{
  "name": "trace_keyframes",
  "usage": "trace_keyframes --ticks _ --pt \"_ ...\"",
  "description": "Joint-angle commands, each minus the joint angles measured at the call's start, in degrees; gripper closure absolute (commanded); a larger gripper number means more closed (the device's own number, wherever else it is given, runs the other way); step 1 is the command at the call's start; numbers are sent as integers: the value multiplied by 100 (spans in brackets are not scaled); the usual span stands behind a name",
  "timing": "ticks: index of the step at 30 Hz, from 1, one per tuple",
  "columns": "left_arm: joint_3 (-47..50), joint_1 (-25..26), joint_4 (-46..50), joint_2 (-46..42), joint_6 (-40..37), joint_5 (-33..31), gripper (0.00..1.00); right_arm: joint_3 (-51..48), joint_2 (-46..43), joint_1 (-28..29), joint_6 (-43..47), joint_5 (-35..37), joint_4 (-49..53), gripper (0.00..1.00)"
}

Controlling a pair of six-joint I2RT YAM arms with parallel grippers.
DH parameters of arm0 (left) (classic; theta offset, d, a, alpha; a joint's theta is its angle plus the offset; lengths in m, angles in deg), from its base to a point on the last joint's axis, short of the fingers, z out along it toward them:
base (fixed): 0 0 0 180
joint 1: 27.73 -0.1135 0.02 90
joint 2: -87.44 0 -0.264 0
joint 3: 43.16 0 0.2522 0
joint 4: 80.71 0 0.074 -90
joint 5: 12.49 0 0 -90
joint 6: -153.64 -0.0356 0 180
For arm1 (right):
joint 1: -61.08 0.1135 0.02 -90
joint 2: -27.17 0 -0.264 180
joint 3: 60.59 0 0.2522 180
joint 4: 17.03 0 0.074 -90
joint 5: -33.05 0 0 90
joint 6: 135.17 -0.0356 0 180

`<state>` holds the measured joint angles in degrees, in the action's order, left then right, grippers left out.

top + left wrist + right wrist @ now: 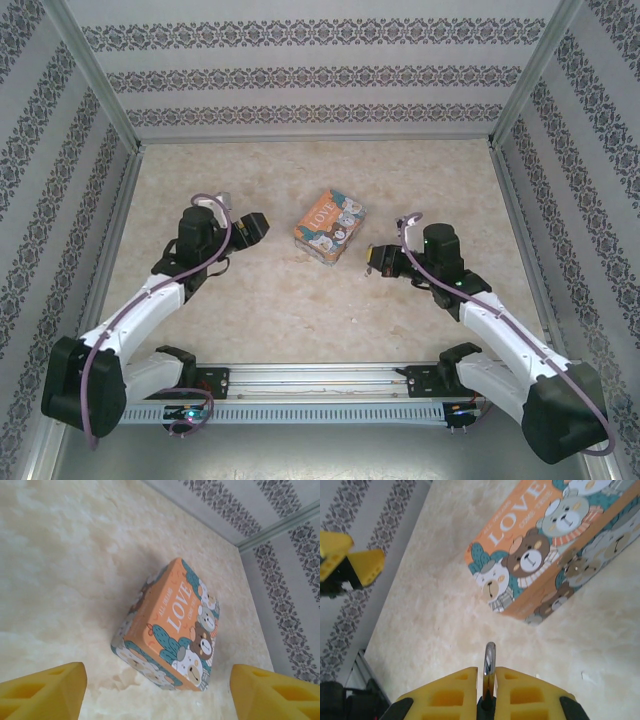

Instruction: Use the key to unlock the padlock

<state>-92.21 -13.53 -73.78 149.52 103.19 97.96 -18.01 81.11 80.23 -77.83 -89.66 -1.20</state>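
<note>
Both arms (150,300) face the box (329,225), left claw (160,695) spread, right claw (487,680) pinching metal piece (490,656)

A robot test cell, this: patterned panels (320,75) wall in the marbled desk (260,300) at 9, 12 and 3 o'clock, arms (150,300) bolted to a rail (320,378) at 6.

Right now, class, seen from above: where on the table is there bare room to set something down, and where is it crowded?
Free: the far strip between the box and the back wall; the wide near stretch between the box and the base rail. Crowded: the middle band, where the left gripper and right gripper flank the box.
</note>
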Motion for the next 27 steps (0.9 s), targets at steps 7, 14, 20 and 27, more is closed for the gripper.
trace_keyframes --ticks 7,14,20,27 --pt "214 -188 -158 -739 -1153 -794 10 265 -25 347 -220 -407 1045 100" --pt "472 -201 -249 -1332 -1895 -1272 2 263 236 706 -379 -326 1138 100" --pt "744 -203 -260 -1925 -2605 -1374 1 323 517 988 -451 -179 1131 100" --pt "886 -204 -250 -2391 -3625 -1069 0 370 865 1217 -489 -104 1047 100"
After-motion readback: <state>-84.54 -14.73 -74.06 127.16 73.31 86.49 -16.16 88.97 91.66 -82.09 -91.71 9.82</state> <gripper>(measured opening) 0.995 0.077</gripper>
